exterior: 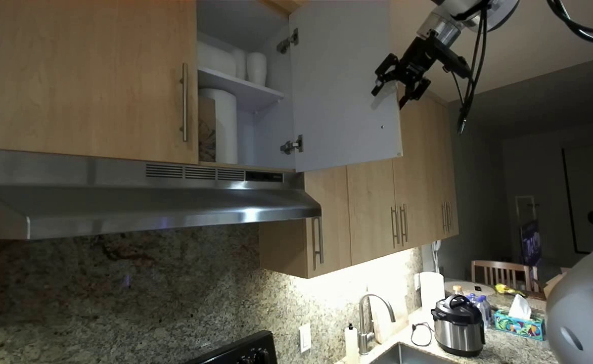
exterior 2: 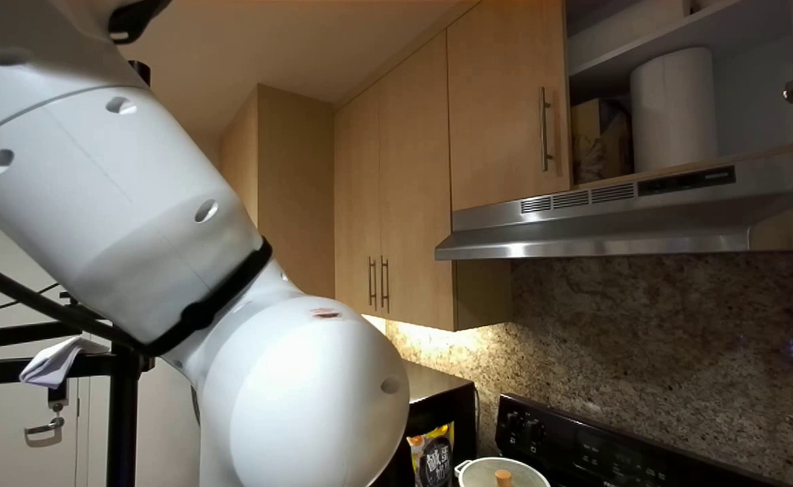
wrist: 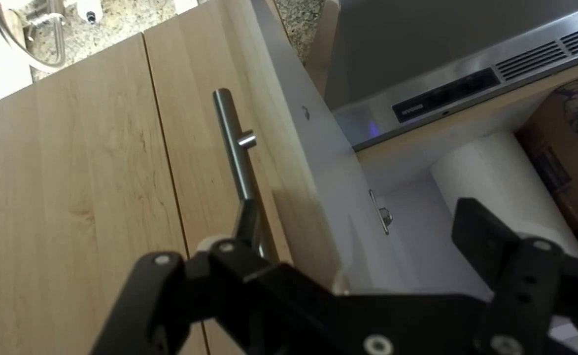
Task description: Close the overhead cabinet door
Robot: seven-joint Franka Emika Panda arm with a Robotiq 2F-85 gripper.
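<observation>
Kitchen wall cabinet point(exterior: 274, 126), door point(exterior: 344, 96) open, holds a white cylinder point(exterior 2: 673, 111).

Cabinet door point(exterior: 341, 91) above the range hood point(exterior: 149, 205) is cut off; pot point(exterior 2: 485, 472) below the range hood, cropped; blurred gripper point(wrist: 360, 222) partly hides the handle point(wrist: 231, 143).

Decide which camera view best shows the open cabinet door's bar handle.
The wrist view: the bar handle stands out close up, though a gripper finger covers part. Neither exterior view shows it: the door hides it or is cut off.
</observation>
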